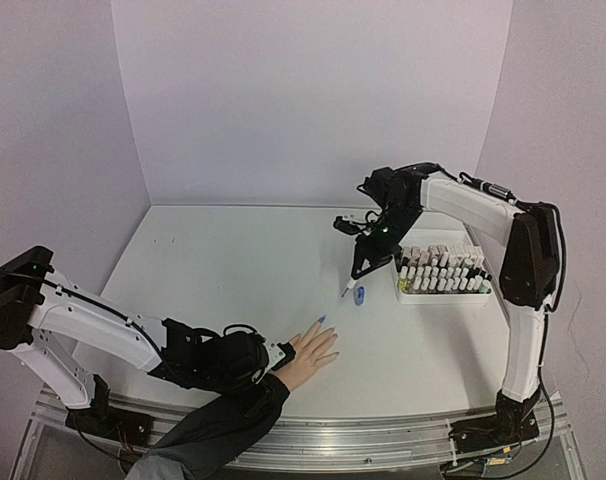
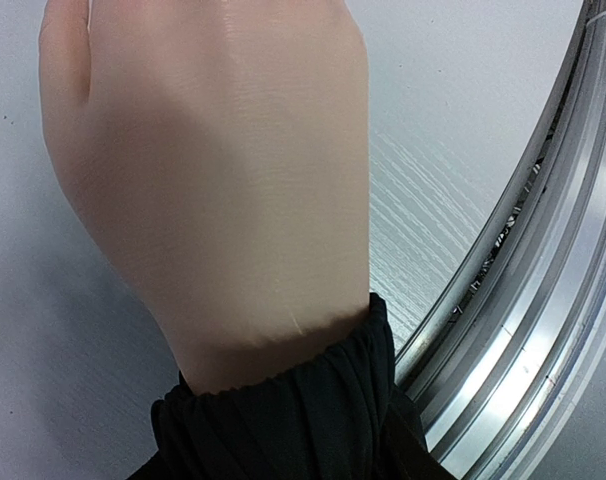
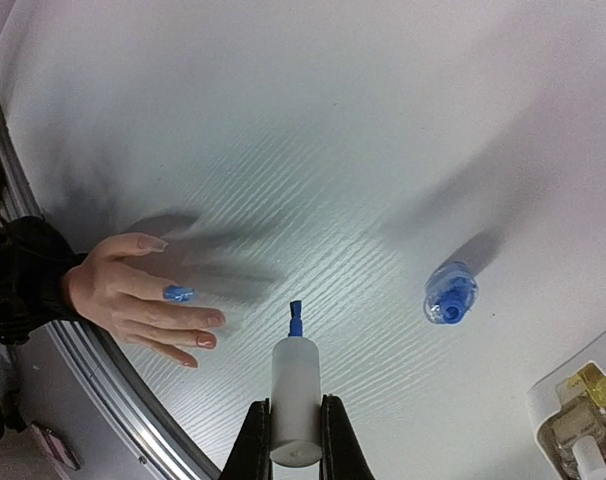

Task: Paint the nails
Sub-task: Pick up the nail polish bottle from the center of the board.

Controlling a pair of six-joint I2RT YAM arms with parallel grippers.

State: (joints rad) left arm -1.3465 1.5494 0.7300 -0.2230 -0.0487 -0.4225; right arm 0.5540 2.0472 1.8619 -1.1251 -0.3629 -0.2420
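A light-skinned hand (image 1: 313, 350) in a dark sleeve (image 1: 223, 420) lies palm down near the table's front edge. One of the nails (image 3: 178, 293) is painted blue; the other nails (image 3: 213, 318) are bare pink. My left gripper (image 1: 268, 358) sits at the sleeved wrist (image 2: 273, 350) and grips it; its jaws are hidden under the sleeve. My right gripper (image 3: 295, 405) is shut on a white brush cap (image 3: 296, 380), and the blue brush tip (image 3: 296, 318) hangs above the table to the right of the fingers. The open blue polish bottle (image 3: 449, 297) stands close by.
A white tray (image 1: 408, 296) of several polish bottles stands under the right arm, right of the blue bottle (image 1: 359, 295). The metal rail (image 2: 523, 330) of the table's front edge runs just beside the wrist.
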